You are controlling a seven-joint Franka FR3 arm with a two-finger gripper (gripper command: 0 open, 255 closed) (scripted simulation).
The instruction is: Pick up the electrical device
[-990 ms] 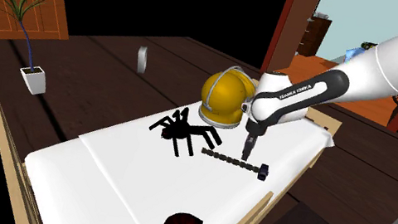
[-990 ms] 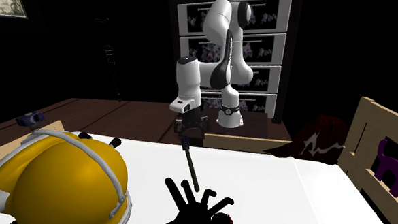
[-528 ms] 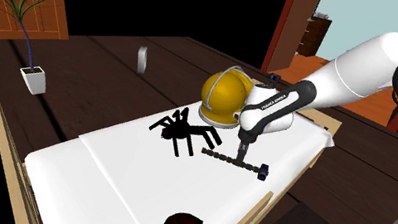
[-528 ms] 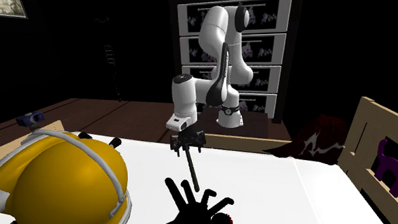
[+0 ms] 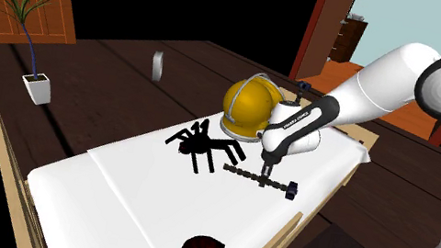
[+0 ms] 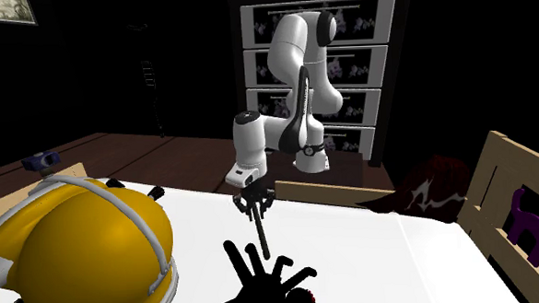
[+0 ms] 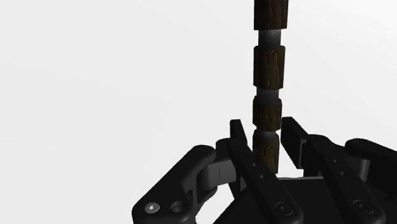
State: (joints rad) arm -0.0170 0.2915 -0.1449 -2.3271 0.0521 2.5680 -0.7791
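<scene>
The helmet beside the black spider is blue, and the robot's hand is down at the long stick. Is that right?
Not quite: the helmet is yellow, not blue, as the shoulder view shows. It does sit beside the black spider, and the gripper is down at the long stick.
</scene>
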